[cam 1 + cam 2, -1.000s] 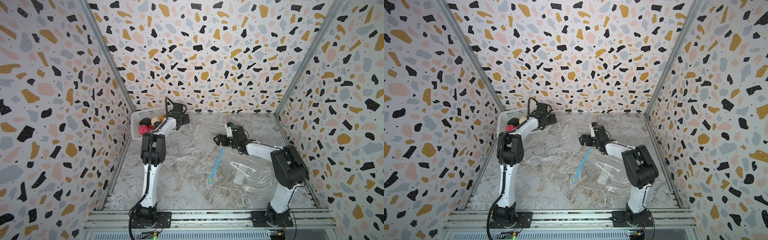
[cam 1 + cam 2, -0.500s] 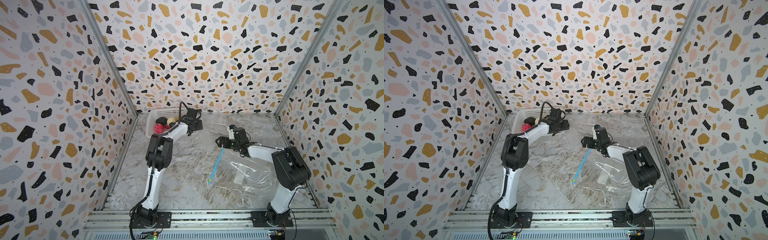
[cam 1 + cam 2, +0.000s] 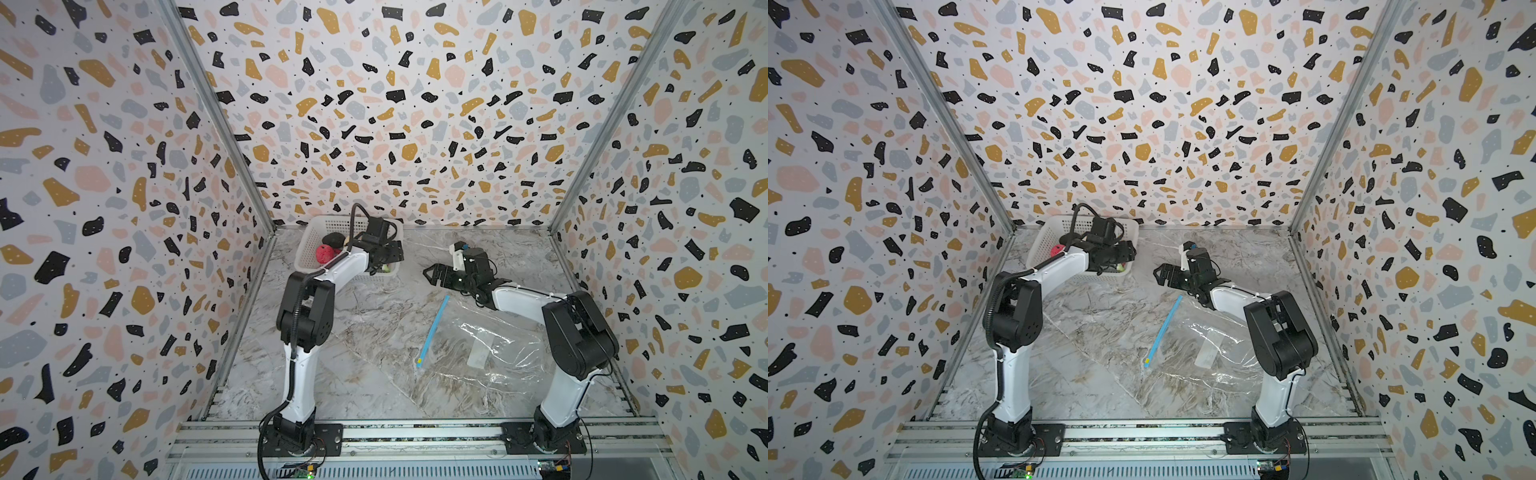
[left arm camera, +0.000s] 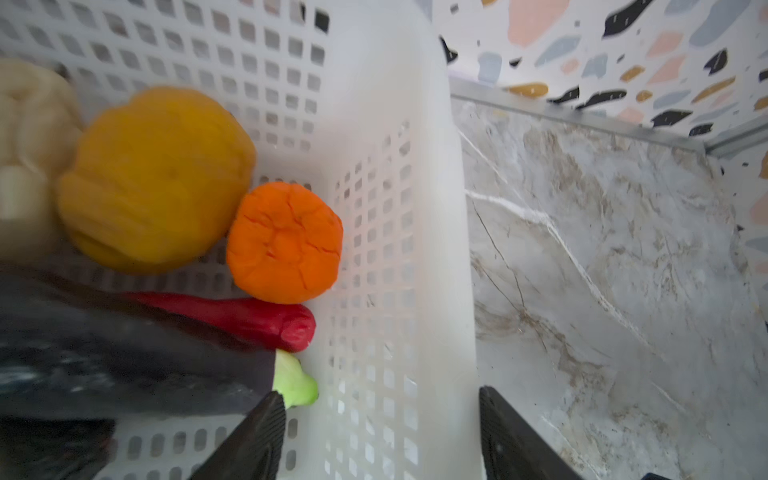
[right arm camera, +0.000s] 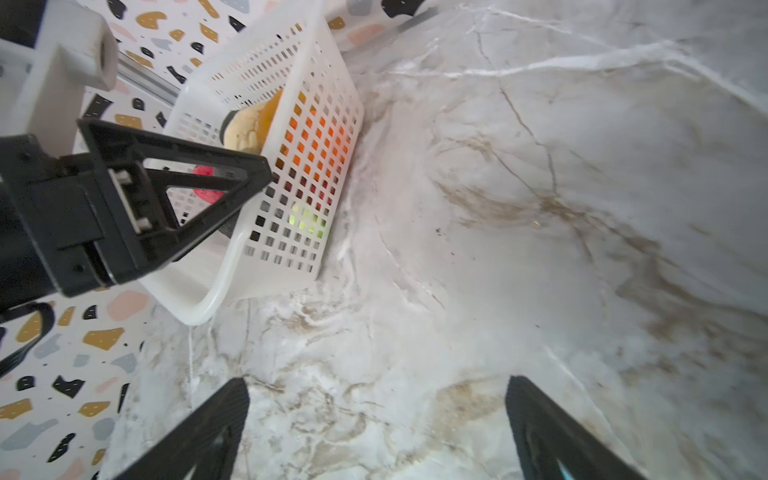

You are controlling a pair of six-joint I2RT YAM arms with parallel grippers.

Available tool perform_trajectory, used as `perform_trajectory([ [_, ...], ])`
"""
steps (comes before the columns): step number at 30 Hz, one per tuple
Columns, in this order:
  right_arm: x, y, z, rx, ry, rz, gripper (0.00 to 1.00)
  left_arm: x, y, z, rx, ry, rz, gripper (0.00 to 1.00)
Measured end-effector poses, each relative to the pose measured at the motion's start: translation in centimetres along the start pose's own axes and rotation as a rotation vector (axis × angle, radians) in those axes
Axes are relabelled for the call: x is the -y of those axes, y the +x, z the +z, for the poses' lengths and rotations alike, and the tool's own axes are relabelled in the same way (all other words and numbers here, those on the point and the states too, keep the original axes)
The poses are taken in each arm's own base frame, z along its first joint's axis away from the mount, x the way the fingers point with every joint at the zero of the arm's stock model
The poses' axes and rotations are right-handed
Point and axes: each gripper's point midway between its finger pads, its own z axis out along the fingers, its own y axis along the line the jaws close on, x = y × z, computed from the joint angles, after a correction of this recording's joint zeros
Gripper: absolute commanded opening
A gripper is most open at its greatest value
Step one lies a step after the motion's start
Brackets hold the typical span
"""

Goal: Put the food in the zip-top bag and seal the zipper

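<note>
Marble-print table (image 3: 365,386), terrazzo back wall (image 3: 415,124) behind.

Nearest: zip-top bag (image 3: 511,374), flat, no food inside. Lies well apart from the basket (image 3: 306,249), on its near side. Zipper (image 3: 433,331) along the bag edge that faces the basket.

Midway: right gripper (image 5: 378,383), between bag and basket, just off the basket's wall. Jaws at full spread, nothing held. Hovers over bare table.

Farthest: basket close to the back wall. Left gripper (image 4: 378,395) astride its bag-side wall, one finger inside by the eggplant (image 4: 124,365), one outside. Jaws parted wider than the wall, no firm pinch seen.

Change over the last second: basket out of the side-wall corner, shifted along the back wall toward the bag, left gripper with it. All food in view is in the basket: pink-red ball (image 3: 323,253), orange (image 4: 286,243), potato (image 4: 158,178), chili (image 4: 249,320).

Reading: drag probably finished, shorter carry to the bag. Bagging not yet begun, zipper untouched.
</note>
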Motion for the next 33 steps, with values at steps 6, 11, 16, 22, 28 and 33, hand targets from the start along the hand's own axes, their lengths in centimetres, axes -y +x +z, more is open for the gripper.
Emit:
perform_trajectory([
  [6,-3.8,-1.1,2.5,-0.012,-0.116,-0.005,0.99,-8.0,-7.2,-3.7,0.131,-0.109,-0.079,0.86],
  [11,-5.4,-0.5,5.0,-0.049,-0.161,-0.015,0.99,-13.6,-10.5,-6.3,0.184,-0.209,-0.102,0.95],
  [16,-6.6,0.0,6.7,-0.078,-0.186,-0.031,0.99,-19.7,-14.3,-8.8,0.231,-0.34,-0.095,0.99],
  [22,-8.4,-0.5,8.3,-0.085,-0.222,-0.065,0.99,-26.9,-16.4,-8.1,0.243,-0.418,-0.13,0.99],
  [28,-8.9,-0.5,9.7,-0.096,-0.24,-0.065,0.99,-31.7,-12.4,-4.0,0.12,-0.406,-0.197,1.0],
  [33,-8.5,-0.3,10.8,-0.106,-0.237,-0.049,0.99,-30.4,-9.6,-1.9,0.047,-0.308,-0.217,1.0],
])
